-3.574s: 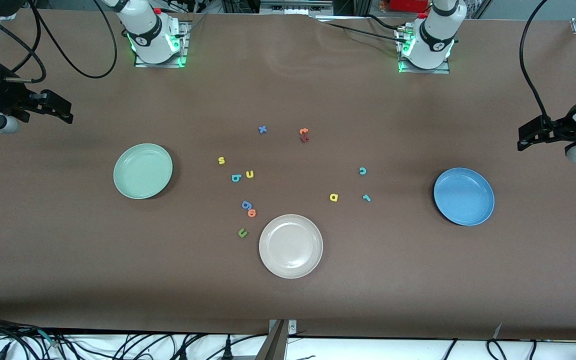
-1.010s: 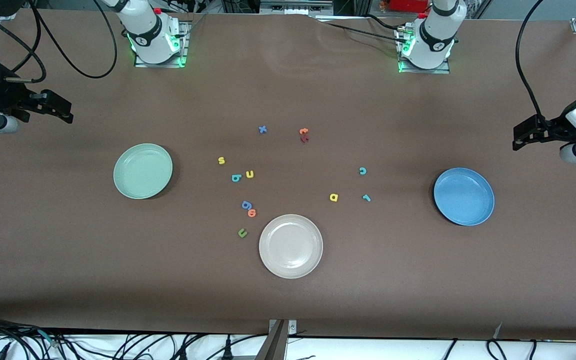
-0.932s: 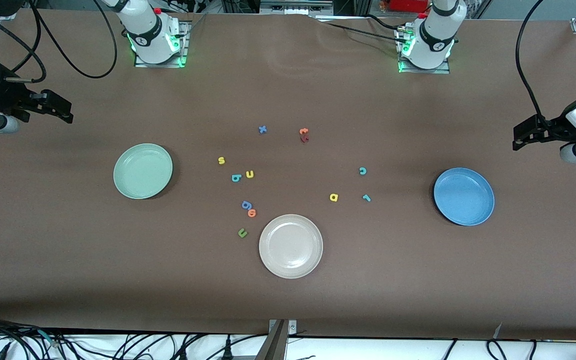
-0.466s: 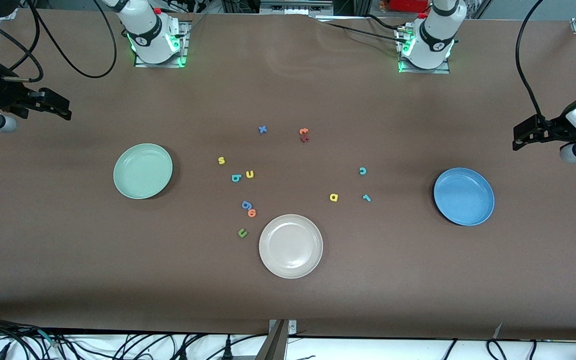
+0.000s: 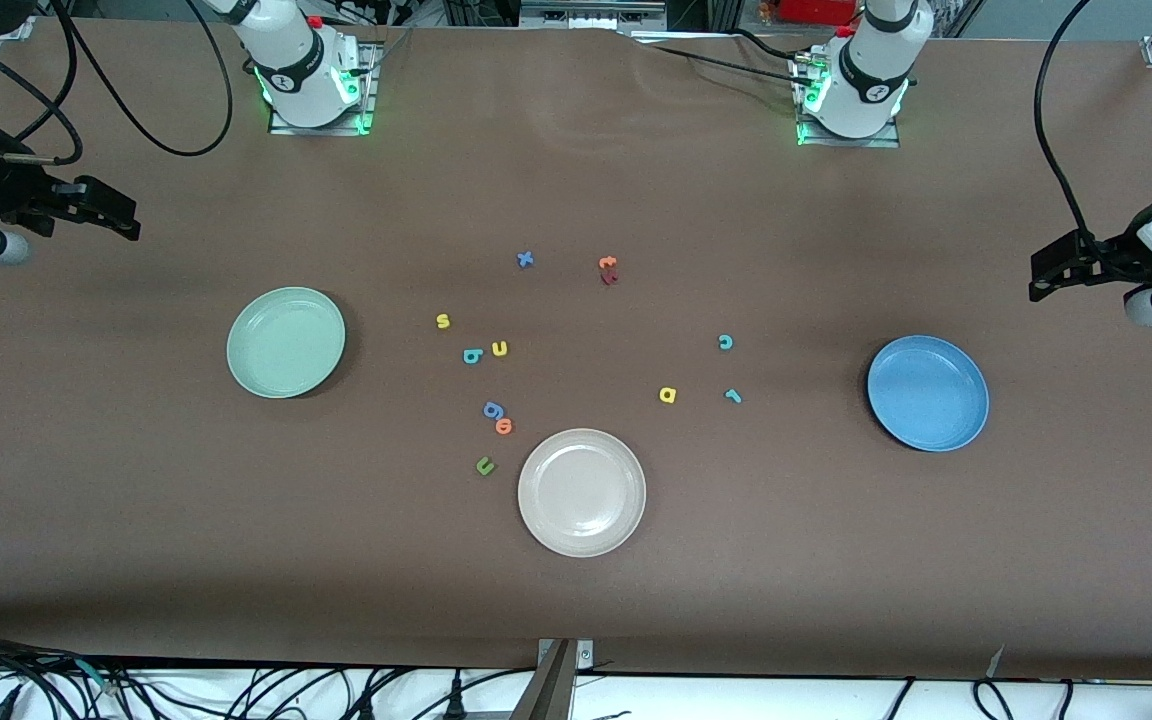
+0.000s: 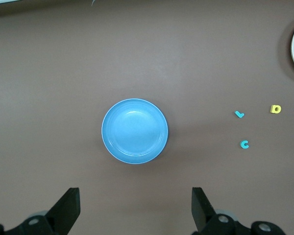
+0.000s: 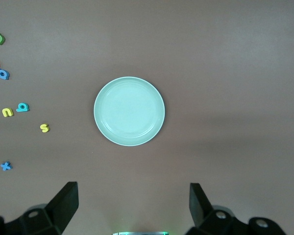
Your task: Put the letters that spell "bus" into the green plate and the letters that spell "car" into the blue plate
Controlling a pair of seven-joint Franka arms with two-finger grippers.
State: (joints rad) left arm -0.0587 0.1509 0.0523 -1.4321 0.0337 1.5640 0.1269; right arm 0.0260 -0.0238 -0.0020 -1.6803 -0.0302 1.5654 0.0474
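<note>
Start state; no letter has been lifted and both target plates are empty.

Left gripper (image 6: 134,208) hangs high over the left arm's end of the table, jaws spread wide, nothing between them. In its wrist view the blue plate (image 6: 134,130) sits ahead of the gap between the jaws, centred on it. My read: the arm is parked here so that its drop-off target stays in full sight. Off to one side of the jaws, well apart from the plate, lie teal c (image 6: 244,144), teal r (image 6: 239,114) and yellow a (image 6: 276,108), all flat on the table (image 5: 836,560), none touching another.

Right gripper (image 7: 133,204) hangs likewise over the right arm's end, jaws wide and empty. The green plate (image 7: 129,111) lies ahead of the gap, centred. To one side of the jaws: yellow s (image 7: 44,128), then teal b (image 7: 22,106) just beside yellow u (image 7: 7,112).

Decoys, to be left alone:
- green u (image 5: 484,465), orange o (image 5: 504,426) and blue g (image 5: 493,409), clustered near the white plate (image 5: 582,492)
- blue x (image 5: 525,259)
- an orange and a dark red letter (image 5: 608,270), touching

Judgement: each word lies nearer to its own plate, so the split by arm looks natural. The b and u are close together; open jaws coming down on one may nudge the other. The letters are thin and flat, so a grasp must go right down to the table.
</note>
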